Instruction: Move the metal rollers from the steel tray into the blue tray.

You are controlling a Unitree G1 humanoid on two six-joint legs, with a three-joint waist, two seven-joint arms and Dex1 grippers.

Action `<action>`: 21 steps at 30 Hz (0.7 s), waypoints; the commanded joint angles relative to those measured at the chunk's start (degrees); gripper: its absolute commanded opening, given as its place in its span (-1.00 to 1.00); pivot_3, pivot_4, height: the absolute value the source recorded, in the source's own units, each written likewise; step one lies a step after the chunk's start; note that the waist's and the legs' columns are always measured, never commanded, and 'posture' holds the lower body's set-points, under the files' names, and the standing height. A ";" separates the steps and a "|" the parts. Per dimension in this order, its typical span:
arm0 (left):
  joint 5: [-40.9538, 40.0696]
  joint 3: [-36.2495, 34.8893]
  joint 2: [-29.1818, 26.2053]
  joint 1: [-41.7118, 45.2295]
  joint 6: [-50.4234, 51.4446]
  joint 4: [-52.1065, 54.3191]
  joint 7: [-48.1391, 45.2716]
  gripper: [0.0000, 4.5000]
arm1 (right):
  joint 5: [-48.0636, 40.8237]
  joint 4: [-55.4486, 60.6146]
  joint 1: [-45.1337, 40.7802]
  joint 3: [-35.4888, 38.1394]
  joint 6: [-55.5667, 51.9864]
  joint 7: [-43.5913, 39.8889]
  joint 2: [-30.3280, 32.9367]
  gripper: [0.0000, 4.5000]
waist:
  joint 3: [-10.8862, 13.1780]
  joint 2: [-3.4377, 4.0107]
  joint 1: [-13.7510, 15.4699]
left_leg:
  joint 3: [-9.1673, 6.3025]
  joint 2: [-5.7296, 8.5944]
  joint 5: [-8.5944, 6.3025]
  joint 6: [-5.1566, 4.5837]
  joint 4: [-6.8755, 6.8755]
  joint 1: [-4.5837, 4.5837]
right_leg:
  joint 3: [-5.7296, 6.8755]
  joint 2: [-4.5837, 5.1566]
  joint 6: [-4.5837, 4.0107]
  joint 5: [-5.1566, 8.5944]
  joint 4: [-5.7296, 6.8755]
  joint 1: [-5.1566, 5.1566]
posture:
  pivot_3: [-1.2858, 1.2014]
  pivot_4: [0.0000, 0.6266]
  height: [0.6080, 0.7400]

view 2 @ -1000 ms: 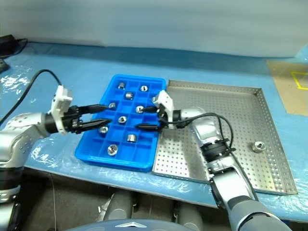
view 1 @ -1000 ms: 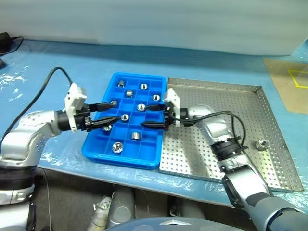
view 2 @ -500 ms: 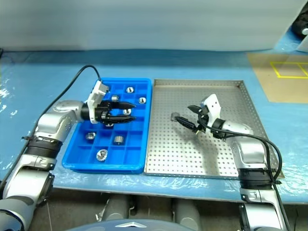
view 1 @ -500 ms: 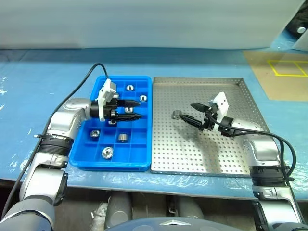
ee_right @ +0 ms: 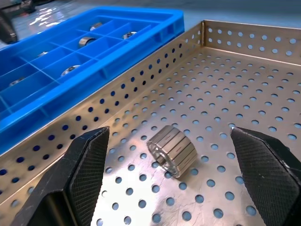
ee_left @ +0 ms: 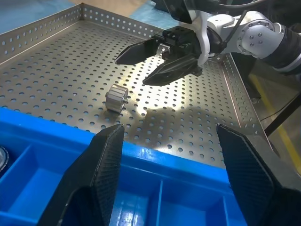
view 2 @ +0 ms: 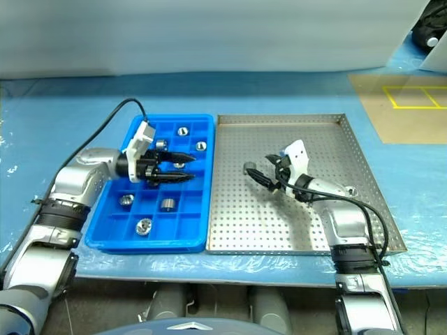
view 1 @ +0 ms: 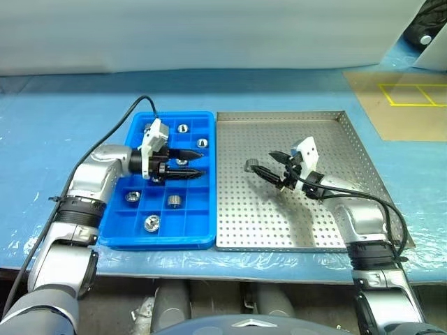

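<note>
Head view: the tabletop (view 1: 63, 125) carries a crinkled blue plastic cover. The blue tray (view 1: 115, 230) touches the steel tray (view 1: 363, 174). One ridged roller (view 1: 253, 166) lies on the perforated floor, between the right gripper (view 1: 268, 165) fingers, spread wide and untouched.

Left wrist view: left gripper (ee_left: 167, 160) fingers stand apart, empty, above the blue compartments.

Right wrist view: compartment rollers (ee_right: 88, 40) appear partly hidden by dividers.

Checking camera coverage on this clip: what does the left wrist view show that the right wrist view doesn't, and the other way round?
Left wrist view alone: the right gripper from outside, open just beyond the roller, with the left gripper's fingers in front. Right wrist view alone: several rollers already in the blue tray, and the right gripper's fingers either side of the lone roller. Both share that roller on the steel tray and the blue tray's edge.
</note>
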State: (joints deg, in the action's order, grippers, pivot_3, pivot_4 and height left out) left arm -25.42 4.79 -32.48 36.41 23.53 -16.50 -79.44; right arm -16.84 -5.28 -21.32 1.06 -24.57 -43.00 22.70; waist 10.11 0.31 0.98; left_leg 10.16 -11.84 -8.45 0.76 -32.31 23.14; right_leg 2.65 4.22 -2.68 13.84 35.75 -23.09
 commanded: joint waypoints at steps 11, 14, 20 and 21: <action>-1.75 -3.67 -2.34 -2.96 2.45 6.42 2.74 0.48 | 4.04 -12.20 -5.54 -3.55 9.49 -0.16 -5.10 0.89 | 0.00 0.00 0.38 | 0.00 0.00 0.00 -0.01 0.00 0.01 | 0.02 0.02 0.00 0.00 0.01 0.00 | -0.09 -0.52 1.00; -1.68 -3.52 -2.25 -3.03 2.56 6.61 2.86 0.48 | 4.70 -12.40 -5.34 -3.86 10.45 0.17 -5.63 0.64 | 0.00 0.00 0.45 | 0.00 -0.01 0.00 0.00 -0.01 0.00 | 0.01 0.02 0.00 0.00 0.01 0.01 | -0.09 -0.52 1.00; -1.35 -3.26 -2.69 -3.01 2.55 6.29 2.46 0.48 | 4.26 -11.46 -4.57 -3.20 10.51 -0.28 -5.23 -0.19 | 0.00 0.00 0.54 | 0.00 -0.01 0.00 0.00 -0.01 0.00 | 0.01 0.02 0.00 0.00 0.02 0.01 | -0.09 -0.52 1.00; -1.31 -3.29 -2.94 -3.26 2.58 6.43 2.37 0.48 | 4.58 -11.35 -4.43 -3.15 10.58 0.03 -5.01 -0.29 | 0.00 0.00 0.55 | 0.00 -0.01 0.00 0.00 -0.01 0.00 | 0.01 0.02 0.00 0.00 0.02 0.01 | -0.09 -0.52 1.00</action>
State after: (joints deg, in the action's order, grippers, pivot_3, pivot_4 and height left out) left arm -26.14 2.72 -34.13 33.17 26.15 -11.61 -76.75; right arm -11.48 -18.43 -25.92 -2.90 -14.93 -42.70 17.15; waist 10.11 0.31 1.53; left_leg 10.16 -11.85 -8.44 0.75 -32.32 23.14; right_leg 2.66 4.24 -2.69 13.84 35.76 -23.08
